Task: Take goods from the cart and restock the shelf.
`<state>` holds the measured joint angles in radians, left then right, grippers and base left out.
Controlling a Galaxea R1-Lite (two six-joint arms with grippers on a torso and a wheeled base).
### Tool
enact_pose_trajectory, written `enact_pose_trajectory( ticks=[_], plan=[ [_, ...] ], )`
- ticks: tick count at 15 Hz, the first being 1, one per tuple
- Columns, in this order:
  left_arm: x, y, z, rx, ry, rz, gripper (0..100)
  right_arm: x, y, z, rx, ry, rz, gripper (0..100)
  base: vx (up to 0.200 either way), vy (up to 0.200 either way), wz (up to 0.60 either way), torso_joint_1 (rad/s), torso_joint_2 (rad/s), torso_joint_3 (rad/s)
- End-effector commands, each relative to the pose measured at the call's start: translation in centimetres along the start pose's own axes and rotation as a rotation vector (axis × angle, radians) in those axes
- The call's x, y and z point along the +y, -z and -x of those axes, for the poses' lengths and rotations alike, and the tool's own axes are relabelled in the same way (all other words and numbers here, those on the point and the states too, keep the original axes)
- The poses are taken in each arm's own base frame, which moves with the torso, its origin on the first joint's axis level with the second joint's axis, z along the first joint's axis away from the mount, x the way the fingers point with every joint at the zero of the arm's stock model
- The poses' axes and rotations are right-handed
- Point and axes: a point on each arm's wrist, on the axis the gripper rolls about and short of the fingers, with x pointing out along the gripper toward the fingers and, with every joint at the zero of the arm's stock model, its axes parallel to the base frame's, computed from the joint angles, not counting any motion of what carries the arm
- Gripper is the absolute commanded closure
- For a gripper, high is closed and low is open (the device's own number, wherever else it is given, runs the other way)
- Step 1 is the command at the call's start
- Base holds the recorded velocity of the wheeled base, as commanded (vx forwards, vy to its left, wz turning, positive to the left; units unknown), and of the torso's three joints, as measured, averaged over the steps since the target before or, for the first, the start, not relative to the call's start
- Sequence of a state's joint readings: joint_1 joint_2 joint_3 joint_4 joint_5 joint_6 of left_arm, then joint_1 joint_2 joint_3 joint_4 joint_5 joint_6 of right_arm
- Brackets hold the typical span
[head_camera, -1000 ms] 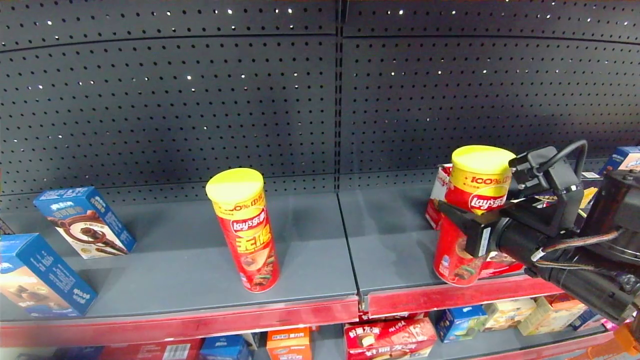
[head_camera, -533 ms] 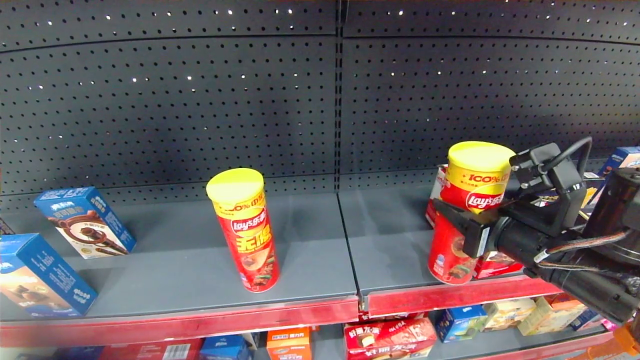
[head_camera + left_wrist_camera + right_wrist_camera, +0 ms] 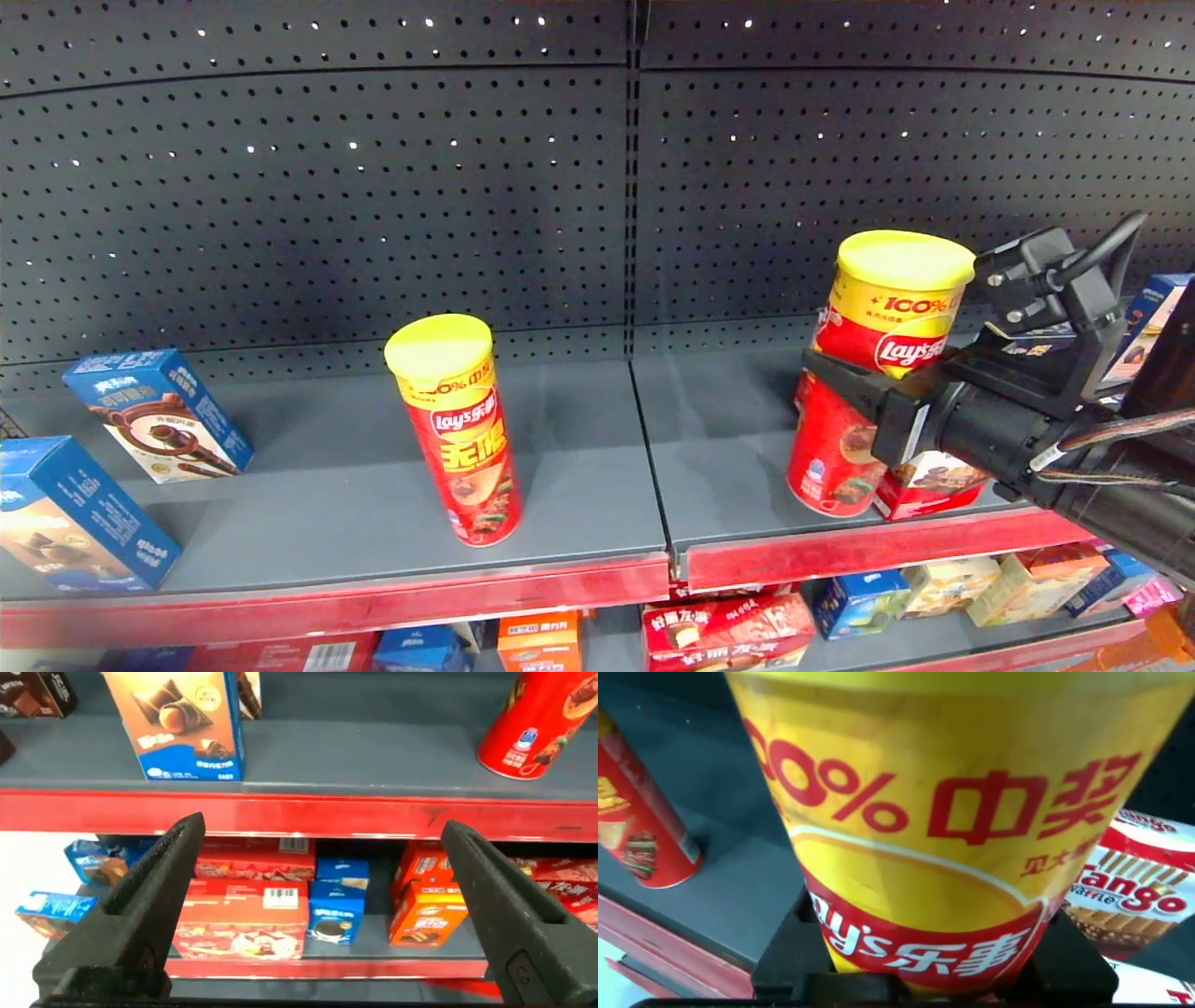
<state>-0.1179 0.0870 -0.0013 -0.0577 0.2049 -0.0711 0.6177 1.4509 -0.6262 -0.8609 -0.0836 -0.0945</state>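
Right fingers around chip can, seemingly tilted.

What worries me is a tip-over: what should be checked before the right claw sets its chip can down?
1. Grip of right claw on held chip can: ok.
2. The held chip can near upright: ok.
3. Its base resting on the shelf: cannot tell.
4. Gap to the red snack box behind it: cannot tell.
5. Bare shelf towards the standing chip can: ok.
6. The left claw open, holding nothing: ok.
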Motion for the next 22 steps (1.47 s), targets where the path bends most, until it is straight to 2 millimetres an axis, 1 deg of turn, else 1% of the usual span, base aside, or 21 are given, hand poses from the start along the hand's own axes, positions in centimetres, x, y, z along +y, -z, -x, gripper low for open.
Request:
enact_pose_trajectory(
  ticks=[1, 3, 8, 10, 12, 13, 15, 17, 18, 20, 22],
  plan=[
    [0.0, 0.0, -0.1, 0.007, -0.001, 0.000, 0, 0.7, -0.3, 0.0, -0.012, -0.028, -0.001, 100, 0.000, 0.000, 0.60, 0.002, 0.00, 0.002],
    [0.0, 0.0, -0.1, 0.007, 0.001, 0.000, 0, 0.9, -0.2, 0.0, -0.007, -0.038, -0.001, 100, 0.000, 0.000, 0.60, 0.002, 0.00, -0.002],
    [0.0, 0.0, -0.1, 0.009, 0.004, -0.001, 0, 0.4, 0.3, -0.1, 0.009, -0.016, -0.001, 100, 0.000, 0.000, 0.00, 0.000, 0.00, 0.000],
    [0.0, 0.0, -0.1, 0.009, 0.004, -0.001, 0, -0.3, 0.2, -0.2, 0.001, 0.016, -0.002, 100, 0.000, 0.000, 0.00, 0.000, 0.00, 0.000],
    [0.0, 0.0, -0.1, 0.009, 0.004, 0.001, 0, -0.9, 0.4, -0.8, 0.007, 0.037, -0.016, 100, 0.000, 0.000, 0.00, 0.000, 0.00, 0.000],
    [0.0, 0.0, -0.1, 0.009, 0.007, -0.001, 0, -2.6, 0.7, -2.3, 0.009, 0.029, -0.035, 100, 0.000, 0.000, 0.00, 0.000, 0.00, 0.000],
    [0.0, 0.0, -0.1, 0.011, 0.007, 0.000, 0, -4.8, 0.7, -4.1, -0.008, -0.041, -0.025, 100, 0.000, 0.000, 0.00, 0.000, 0.00, 0.000],
    [0.0, 0.0, -0.1, 0.011, 0.007, 0.000, 0, -4.9, 0.6, -5.2, -0.017, -0.073, -0.022, 100, 0.000, 0.000, 0.00, 0.000, 0.00, 0.000],
    [0.0, 0.0, -0.1, 0.011, 0.007, 0.002, 0, -4.8, 0.7, -5.6, -0.014, -0.108, -0.014, 100, 0.000, 0.000, 0.00, 0.000, 0.00, 0.000],
    [0.0, 0.0, -0.1, 0.009, 0.007, 0.001, 0, -5.0, 0.7, -5.5, -0.019, -0.198, 0.015, 100, 0.000, 0.000, 0.00, 0.000, 0.00, 0.000],
    [0.0, 0.0, -0.1, 0.009, 0.008, 0.001, 0, -5.9, 0.8, -5.4, -0.017, -0.291, 0.049, 100, 0.000, 0.000, 0.00, 0.000, 0.00, 0.000]
  ],
)
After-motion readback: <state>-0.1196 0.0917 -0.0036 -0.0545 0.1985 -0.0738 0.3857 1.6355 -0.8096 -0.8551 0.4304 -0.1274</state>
